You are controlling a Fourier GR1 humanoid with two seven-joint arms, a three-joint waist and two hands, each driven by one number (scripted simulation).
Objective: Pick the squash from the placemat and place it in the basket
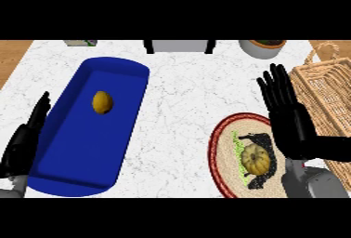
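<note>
White marbled tabletop (182, 111) is carrying everything, with wood showing at the far corners. Right hand (293, 123) is showing flat and open, fingers straight and slightly spread, holding nothing. Squash (257, 158), round, ribbed and tan, is sitting just left of that hand's wrist on a dark patch of the placemat (224, 139), which is round and woven with a red rim. Wicker basket (323, 88) is sitting just right of the fingers, its rim close beside them. Bare marble is lying open left of the right hand, out to a long blue tray (82, 153) with rounded corners, which is holding a yellow lemon (102, 102). Left hand (24, 139) is resting open at the left edge, touching nothing, just left of the tray. A pot (264, 48) is sitting beyond the right fingertips at the far edge.
</note>
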